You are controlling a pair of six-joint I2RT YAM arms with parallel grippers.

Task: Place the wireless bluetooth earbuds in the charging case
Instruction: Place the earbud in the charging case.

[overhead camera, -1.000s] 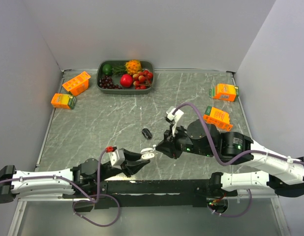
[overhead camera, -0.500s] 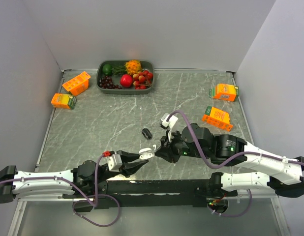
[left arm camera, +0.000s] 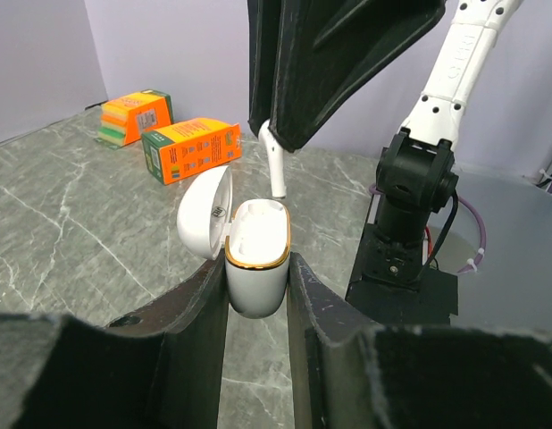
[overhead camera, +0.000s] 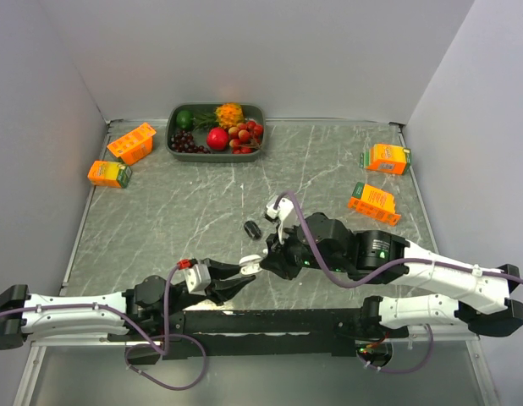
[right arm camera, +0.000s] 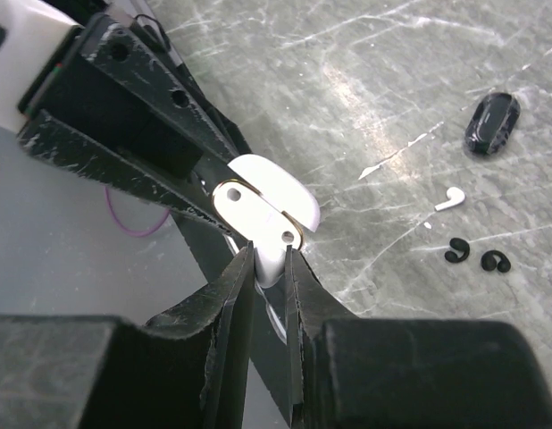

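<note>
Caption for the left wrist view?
Left gripper clamps the open charging case; right gripper holds white earbud above it.

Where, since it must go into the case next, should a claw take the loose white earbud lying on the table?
Probably by its rounded head, from straight above: the earbud lies flat on the table, and a free stem can enter the charging case first.

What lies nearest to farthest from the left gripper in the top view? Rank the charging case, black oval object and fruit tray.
1. Charging case, held in the left gripper.
2. Black oval object, just beyond the case.
3. Fruit tray, at the far edge.
</note>
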